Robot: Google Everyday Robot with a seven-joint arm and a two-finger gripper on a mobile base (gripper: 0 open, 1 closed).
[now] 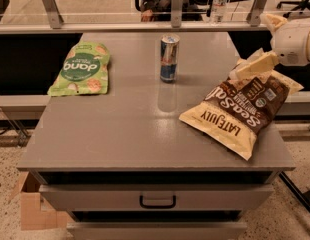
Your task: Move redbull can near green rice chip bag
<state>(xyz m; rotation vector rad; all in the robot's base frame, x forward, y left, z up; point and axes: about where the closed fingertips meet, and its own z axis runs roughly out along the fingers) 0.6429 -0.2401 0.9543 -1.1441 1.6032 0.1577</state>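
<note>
The redbull can (169, 58) stands upright at the back middle of the grey table (120, 129). The green rice chip bag (81, 68) lies flat at the back left, well apart from the can. My gripper (252, 46) hangs at the table's right edge, above the upper end of the yellow-and-brown chip bag, far to the right of the can. Its two cream fingers (252, 65) are spread apart and hold nothing.
A large yellow-and-brown chip bag (240, 111) lies on the table's right side. A railing with posts (177, 6) runs behind the table, with a water bottle (220, 1) beyond it. A drawer with a handle (157, 201) is below the front edge. A cardboard box (30, 209) sits on the floor at the left.
</note>
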